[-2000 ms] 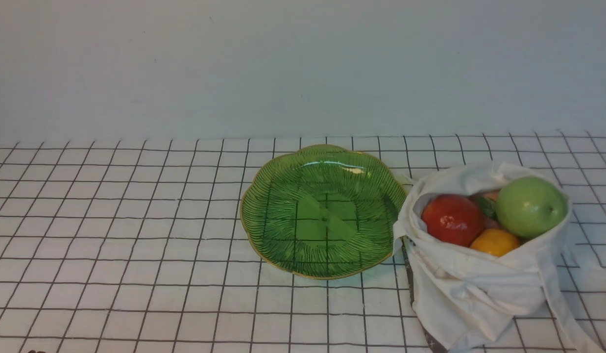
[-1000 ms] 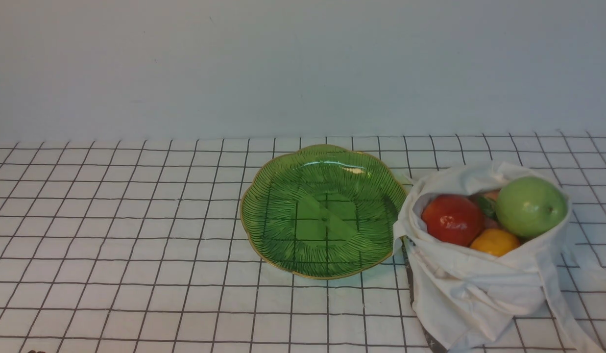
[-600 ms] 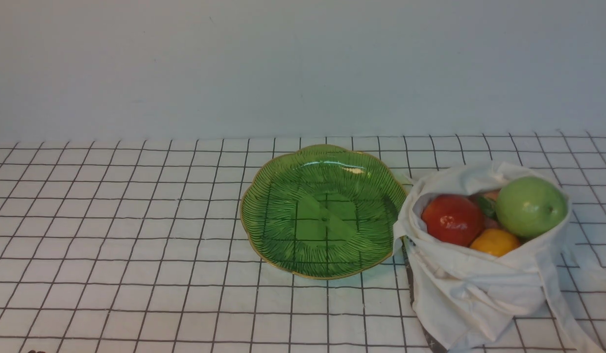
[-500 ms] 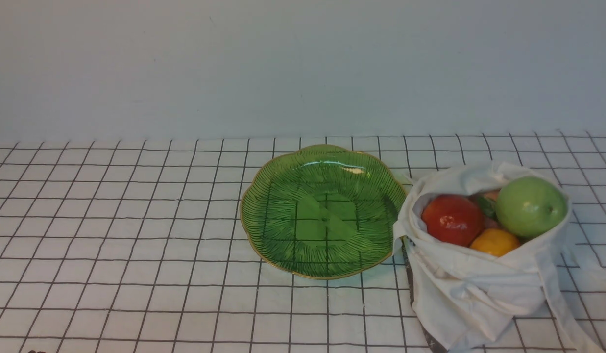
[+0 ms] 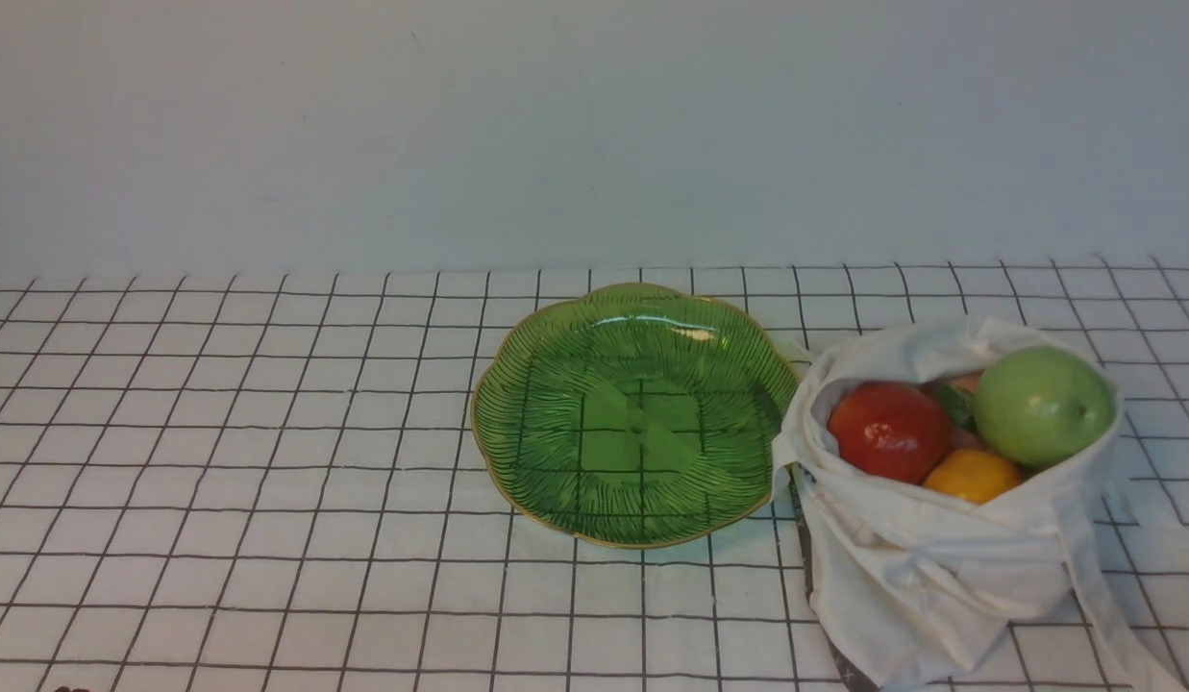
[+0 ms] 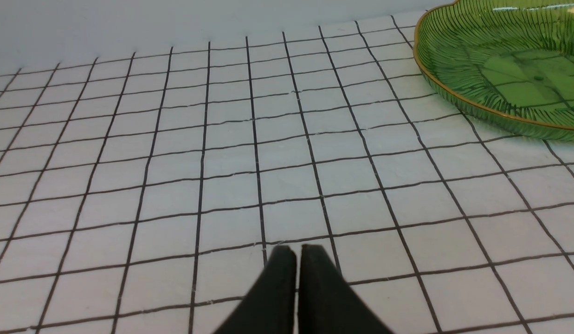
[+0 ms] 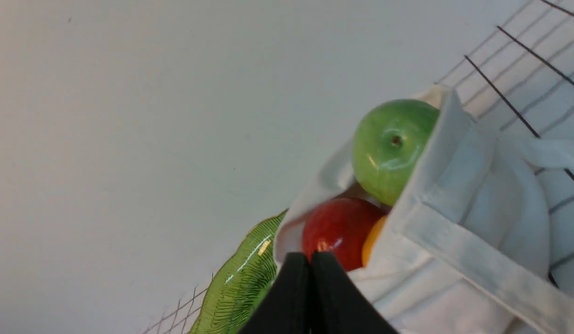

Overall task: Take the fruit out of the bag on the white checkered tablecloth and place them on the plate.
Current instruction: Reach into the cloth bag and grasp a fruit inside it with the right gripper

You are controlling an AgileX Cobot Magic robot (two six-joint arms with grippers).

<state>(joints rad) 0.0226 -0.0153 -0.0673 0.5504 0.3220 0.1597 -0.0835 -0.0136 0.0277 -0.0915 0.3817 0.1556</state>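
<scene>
The off-white bag (image 5: 940,567) stands at the right of the white checkered tablecloth (image 5: 219,461), its mouth open. Inside it lie a green apple (image 5: 1041,406), a red apple (image 5: 887,431), a small orange citrus (image 5: 972,475) and a mostly hidden pink peach (image 5: 961,384). The green plate (image 5: 517,404) sits just left of the bag with nothing on it. Neither gripper shows in the front view. In the right wrist view my right gripper (image 7: 310,257) is shut and holds nothing, close to the bag (image 7: 458,260) and the red apple (image 7: 338,227). In the left wrist view my left gripper (image 6: 297,250) is shut over bare cloth, left of the plate (image 6: 458,104).
A plain pale wall (image 5: 594,125) rises behind the table. A long bag strap (image 5: 1099,596) trails toward the front right corner of the cloth.
</scene>
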